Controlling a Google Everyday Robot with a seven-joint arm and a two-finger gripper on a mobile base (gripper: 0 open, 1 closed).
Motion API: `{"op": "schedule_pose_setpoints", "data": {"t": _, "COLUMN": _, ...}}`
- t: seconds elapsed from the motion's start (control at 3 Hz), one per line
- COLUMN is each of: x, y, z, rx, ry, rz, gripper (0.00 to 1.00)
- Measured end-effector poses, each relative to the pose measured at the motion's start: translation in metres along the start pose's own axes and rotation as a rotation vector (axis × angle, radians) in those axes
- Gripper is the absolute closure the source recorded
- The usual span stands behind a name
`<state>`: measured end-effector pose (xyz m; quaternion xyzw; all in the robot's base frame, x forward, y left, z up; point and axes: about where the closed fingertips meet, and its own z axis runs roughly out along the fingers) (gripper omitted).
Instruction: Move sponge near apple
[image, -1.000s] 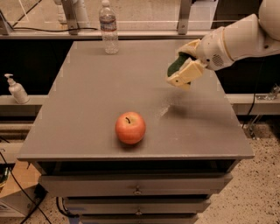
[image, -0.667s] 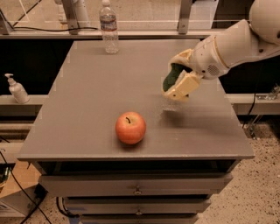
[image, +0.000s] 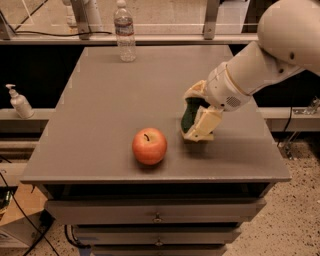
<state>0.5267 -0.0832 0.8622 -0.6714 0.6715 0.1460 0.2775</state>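
Your gripper (image: 196, 124) is clamping the sponge (image: 189, 115) between its fingers, hanging low over the table (image: 100, 100) near the apple (image: 149, 146), at its 2 o'clock. The apple is sitting toward the table's 6 o'clock edge.

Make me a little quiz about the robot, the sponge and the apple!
1. True or false: the gripper is holding the sponge low over the table.
2. In the camera view, where is the apple?
A. on the table, to the picture's left of the sponge
B. inside a drawer
C. on the floor
3. What clear thing stands at the table's far edge?

Key: 1 true; 2 A; 3 a water bottle.
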Motion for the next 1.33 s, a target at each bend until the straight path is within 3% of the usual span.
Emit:
{"op": "schedule_pose_setpoints", "data": {"t": 0.67, "x": 0.000, "y": 0.038, "z": 0.019, "rx": -0.076, "ry": 0.053, "rz": 0.005, "gripper": 0.13}}
{"op": "schedule_pose_setpoints", "data": {"t": 1.0, "x": -0.001, "y": 0.039, "z": 0.019, "rx": -0.077, "ry": 0.054, "rz": 0.002, "gripper": 0.00}}
{"op": "schedule_pose_setpoints", "data": {"t": 1.33, "x": -0.001, "y": 0.039, "z": 0.019, "rx": -0.077, "ry": 0.054, "rz": 0.002, "gripper": 0.00}}
